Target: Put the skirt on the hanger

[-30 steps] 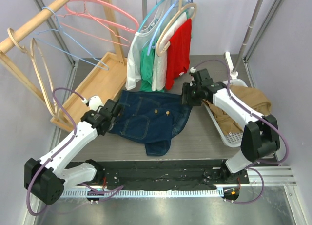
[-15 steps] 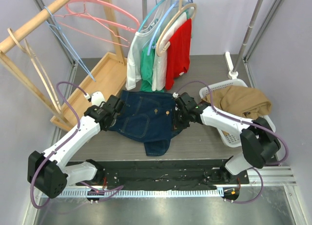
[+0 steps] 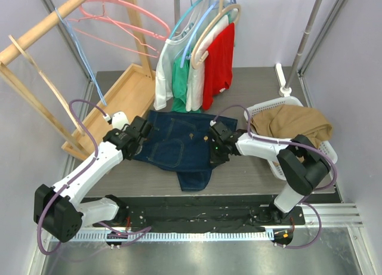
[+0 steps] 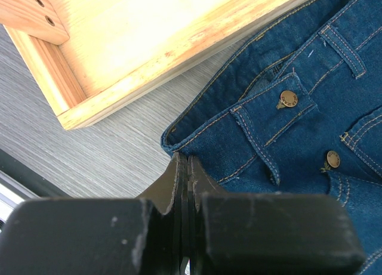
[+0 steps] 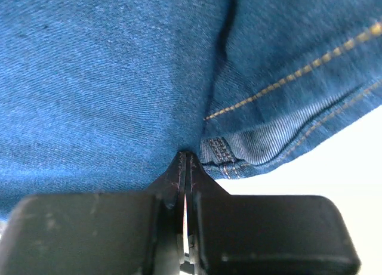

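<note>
Roughly at the middle of the desk [image 3: 250, 175] lies the denim skirt [image 3: 179, 147], spread flat with its waistband towards the left and one hem corner trailing towards the near edge. The left pincer [image 3: 138, 133] is clamped on the skirt's left waist corner (in the left wrist view its fingers [image 4: 173, 181] press together at the seam, near a brass button [image 4: 289, 98]). The right pincer [image 3: 216, 145] is closed on denim at the skirt's right edge.

A wooden tray [image 3: 122, 102] sits just beside the left waist corner. Above it, at the far left corner, hangers [image 3: 119, 15] hang from a wooden rack. Hung shirts [image 3: 203, 66] dangle at the far edge, close over the skirt's far side edge. Bare desk shows along the near edge. At the right edge, a white basket [image 3: 262, 108] holds a tan garment [image 3: 292, 123].
</note>
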{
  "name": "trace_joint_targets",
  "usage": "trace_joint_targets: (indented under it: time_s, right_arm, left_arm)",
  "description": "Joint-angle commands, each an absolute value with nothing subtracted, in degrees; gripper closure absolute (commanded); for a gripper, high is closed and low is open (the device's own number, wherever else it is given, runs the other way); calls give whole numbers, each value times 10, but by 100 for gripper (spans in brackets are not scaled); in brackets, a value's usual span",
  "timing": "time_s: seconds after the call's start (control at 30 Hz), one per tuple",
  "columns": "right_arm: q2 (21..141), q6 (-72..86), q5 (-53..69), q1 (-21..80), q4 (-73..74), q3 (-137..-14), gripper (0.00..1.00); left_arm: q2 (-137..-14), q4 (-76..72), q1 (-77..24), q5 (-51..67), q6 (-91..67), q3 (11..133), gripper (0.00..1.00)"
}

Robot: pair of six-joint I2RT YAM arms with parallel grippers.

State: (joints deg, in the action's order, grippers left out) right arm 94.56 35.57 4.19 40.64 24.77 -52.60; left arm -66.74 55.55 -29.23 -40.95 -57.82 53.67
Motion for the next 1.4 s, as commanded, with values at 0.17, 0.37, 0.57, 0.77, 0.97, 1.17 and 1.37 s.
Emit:
trace_joint_targets:
  time_s: [0.17,0.37,0.57,0.77,0.97,1.17,1.37]
  right_arm:
    - [928,367,-82,327,306,-475,99]
    - [929,331,-94,250,308,-494,99]
    - [945,313,-147,236,330,-538,99]
    - [891,289,-108,257,347,-577,99]
    - [846,308,-81,359,384,-601,95]
    - [867,329,-21,424,365,-585,89]
    - [873,344,18,446,399,-508,87]
  left_arm:
    - [-650,559,-288,-452,-582,539,100]
    - [-637,563,-288,-445,-586,526,100]
    - [-629,569,-288,-439,-586,516,100]
    - [-622,544,-288,-405,-578,490,100]
    - [-628,513,-288,-367,-564,470,100]
    - [-639,476,-288,-333,-551,462,96]
    - [-665,445,-288,-302,-543,453,91]
